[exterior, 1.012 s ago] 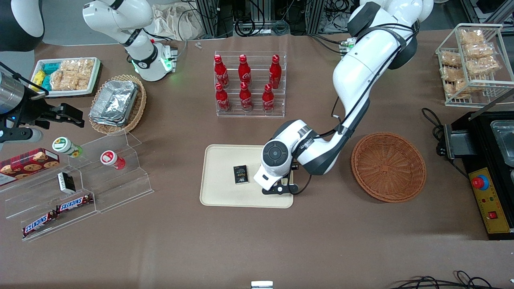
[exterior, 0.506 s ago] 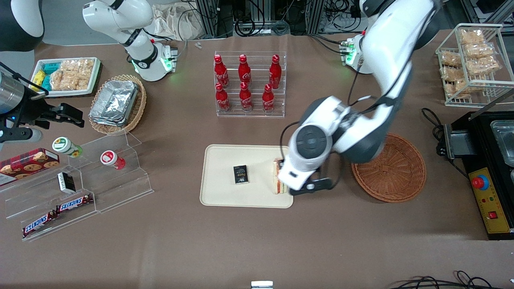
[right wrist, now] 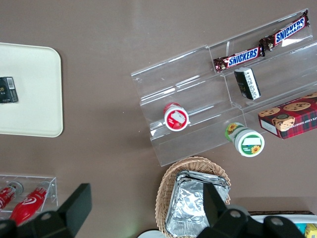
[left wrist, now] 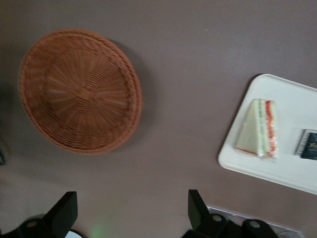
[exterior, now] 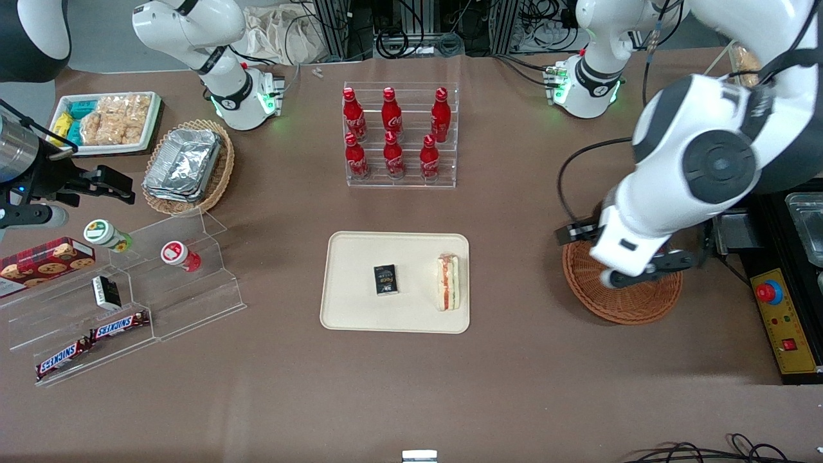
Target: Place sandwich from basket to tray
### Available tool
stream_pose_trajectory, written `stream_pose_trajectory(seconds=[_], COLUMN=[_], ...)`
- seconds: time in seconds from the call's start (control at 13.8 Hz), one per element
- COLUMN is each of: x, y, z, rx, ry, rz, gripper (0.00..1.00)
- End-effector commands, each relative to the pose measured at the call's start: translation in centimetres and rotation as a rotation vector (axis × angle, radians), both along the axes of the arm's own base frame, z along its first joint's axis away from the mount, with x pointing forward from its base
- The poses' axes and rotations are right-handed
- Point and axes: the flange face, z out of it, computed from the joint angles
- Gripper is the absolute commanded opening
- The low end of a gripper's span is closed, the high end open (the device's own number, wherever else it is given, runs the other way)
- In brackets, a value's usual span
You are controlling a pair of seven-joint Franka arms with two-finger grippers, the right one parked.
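Sandwich [exterior: 448, 281] lies on the tray [exterior: 360, 315], on its side, just inside the rim at the edge toward the working arm's end of the table; a small dark packet [exterior: 386, 280] sits near tray centre, apart from it. Basket [exterior: 633, 307] is empty per wrist view [left wrist: 79, 91], weave bare all over. Gripper [exterior: 649, 267] hangs high above the basket, fingers [left wrist: 197, 210] spread wide with nothing between them.

Step, as judged: placement looks done, arm in retreat/clear-off phase. Next move calls only for parking the arm clear; no further grasp seems needed unless the sandwich should sit more central.

Edges and room: the sandwich is close to the tray's rim, so a nudge toward the basket could tip it over the low lip. Bare brown table [exterior: 514, 360] between tray and basket gives a wide lane. Tighter toward the working arm's end: a black appliance with a red button [exterior: 768, 292] stands just beside the basket, and a cable [exterior: 572, 173] trails from the arm. The rack of red cola bottles [exterior: 400, 135] stands farther from the front camera than the tray, well apart.
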Motion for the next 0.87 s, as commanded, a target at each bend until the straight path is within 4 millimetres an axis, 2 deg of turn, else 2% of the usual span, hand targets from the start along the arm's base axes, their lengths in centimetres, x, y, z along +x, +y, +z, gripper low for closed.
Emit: stream_pose_trajectory(seconds=[0.0,0.14,0.29,0.43,0.58,0.8], x=[-4.1,-4.0,-4.0,-3.5,-3.3,-1.7], y=[4.7,8.9,11.3,14.8,16.4,16.3], z=[0.2,1.2,1.3,1.6,2.5,3.4], rx=[0.043,-0.032,-0.047,-0.069,-0.072,-0.069], ry=[-0.027,-0.012,0.008,0.007,0.030,0.004], rz=[-0.056,-0.124,-0.195,-0.245,-0.244,-0.240], gripper=[1.00,1.00,1.00,1.00,1.00,1.00])
